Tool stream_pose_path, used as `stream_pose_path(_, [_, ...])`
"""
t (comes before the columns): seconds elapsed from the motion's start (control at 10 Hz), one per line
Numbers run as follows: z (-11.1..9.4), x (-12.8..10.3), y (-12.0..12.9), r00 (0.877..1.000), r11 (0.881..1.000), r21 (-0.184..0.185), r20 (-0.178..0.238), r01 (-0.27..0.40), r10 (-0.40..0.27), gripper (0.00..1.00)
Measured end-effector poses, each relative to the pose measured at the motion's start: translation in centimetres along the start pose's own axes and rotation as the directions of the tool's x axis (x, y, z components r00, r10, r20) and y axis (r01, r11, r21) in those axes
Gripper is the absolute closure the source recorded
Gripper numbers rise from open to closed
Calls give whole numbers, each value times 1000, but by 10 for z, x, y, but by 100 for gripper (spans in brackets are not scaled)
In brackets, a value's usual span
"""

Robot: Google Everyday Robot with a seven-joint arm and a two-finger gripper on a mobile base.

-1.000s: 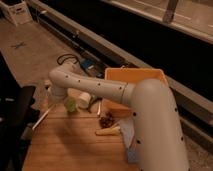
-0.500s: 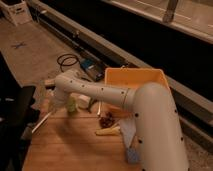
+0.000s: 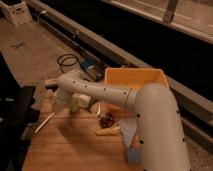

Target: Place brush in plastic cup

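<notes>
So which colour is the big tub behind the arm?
Yellow tub, camera view; the hand is at the table's left.

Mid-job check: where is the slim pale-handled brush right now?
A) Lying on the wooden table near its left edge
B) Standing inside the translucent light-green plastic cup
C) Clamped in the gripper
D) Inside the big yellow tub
A: the slim pale-handled brush lies flat on the wooden table, left of the translucent light-green plastic cup, while the gripper sits at the table's far left, above the brush.

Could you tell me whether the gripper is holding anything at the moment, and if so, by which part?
It cannot be told: the gripper sits at the table's far left, beside the plastic cup; the brush lies on the table.
</notes>
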Motion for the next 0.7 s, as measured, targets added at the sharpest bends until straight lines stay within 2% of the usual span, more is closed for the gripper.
stream_pose_path(0.1, [-2,4,-2,1000,1000,-4,-8,2,-2,24])
stream_pose_path(0.2, [-5,7,-4,1000,1000,-6,-16,6,-6,20])
stream_pose_path(0.5, [-13,11,-7,999,1000,-18,-43,14,-14,20])
stream_pose_path(0.7, [-31,10,-11,995,1000,-22,-94,14,-16,20])
